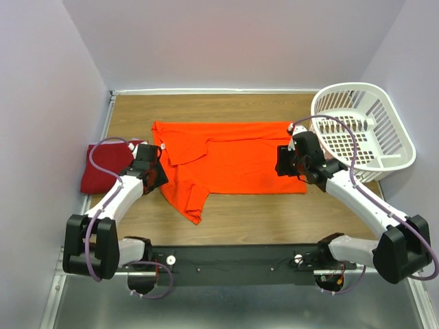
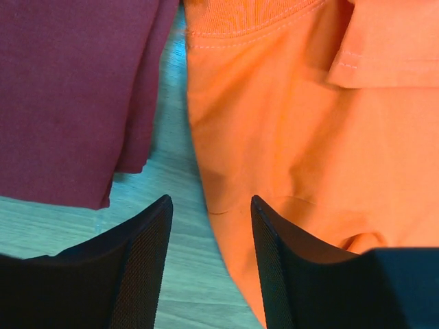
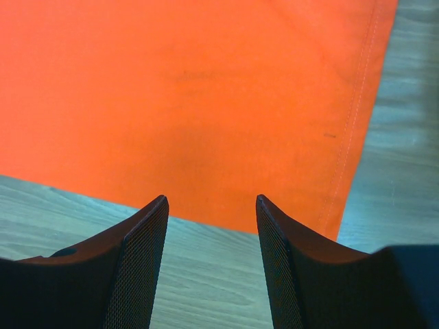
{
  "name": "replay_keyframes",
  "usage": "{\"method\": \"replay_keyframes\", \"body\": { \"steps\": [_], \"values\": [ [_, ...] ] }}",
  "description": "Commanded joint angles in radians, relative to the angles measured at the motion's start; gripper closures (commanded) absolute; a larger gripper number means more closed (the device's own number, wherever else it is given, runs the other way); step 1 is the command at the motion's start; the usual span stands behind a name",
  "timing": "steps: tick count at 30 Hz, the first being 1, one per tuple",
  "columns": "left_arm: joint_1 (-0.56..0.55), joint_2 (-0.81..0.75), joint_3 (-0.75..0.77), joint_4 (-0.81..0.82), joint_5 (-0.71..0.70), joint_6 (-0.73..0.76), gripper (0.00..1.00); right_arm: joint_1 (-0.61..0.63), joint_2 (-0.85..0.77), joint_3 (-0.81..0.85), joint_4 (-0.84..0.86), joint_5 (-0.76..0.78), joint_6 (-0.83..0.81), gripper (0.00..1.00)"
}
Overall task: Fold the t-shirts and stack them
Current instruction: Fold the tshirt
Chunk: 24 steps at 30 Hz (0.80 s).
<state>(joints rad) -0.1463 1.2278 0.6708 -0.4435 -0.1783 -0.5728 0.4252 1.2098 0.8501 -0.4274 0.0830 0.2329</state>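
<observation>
The orange-red t-shirt lies spread on the table, its upper left part folded over and one sleeve trailing toward the front. The dark crimson t-shirt lies folded at the far left. My left gripper is open and empty over the orange shirt's left edge, with the crimson shirt beside it. My right gripper is open and empty above the orange shirt's near right corner.
A white lattice laundry basket stands tilted at the right back of the wooden table. Walls close in on the left, back and right. A black rail with the arm bases runs along the front.
</observation>
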Motion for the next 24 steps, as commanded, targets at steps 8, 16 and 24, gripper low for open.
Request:
{"method": "replay_keyframes", "body": {
  "steps": [8, 16, 24],
  "values": [
    [-0.030, 0.098, 0.000, 0.028, -0.016, -0.045, 0.52, -0.003, -0.052, -0.048, -0.019, 0.055, 0.066, 0.39],
    [-0.072, 0.157, -0.004, 0.015, -0.064, -0.091, 0.59, -0.002, -0.067, -0.051, -0.017, 0.081, 0.077, 0.39],
    [-0.072, 0.177, 0.001, -0.008, -0.112, -0.122, 0.61, -0.003, -0.066, -0.057, -0.017, 0.092, 0.078, 0.39]
  ]
}}
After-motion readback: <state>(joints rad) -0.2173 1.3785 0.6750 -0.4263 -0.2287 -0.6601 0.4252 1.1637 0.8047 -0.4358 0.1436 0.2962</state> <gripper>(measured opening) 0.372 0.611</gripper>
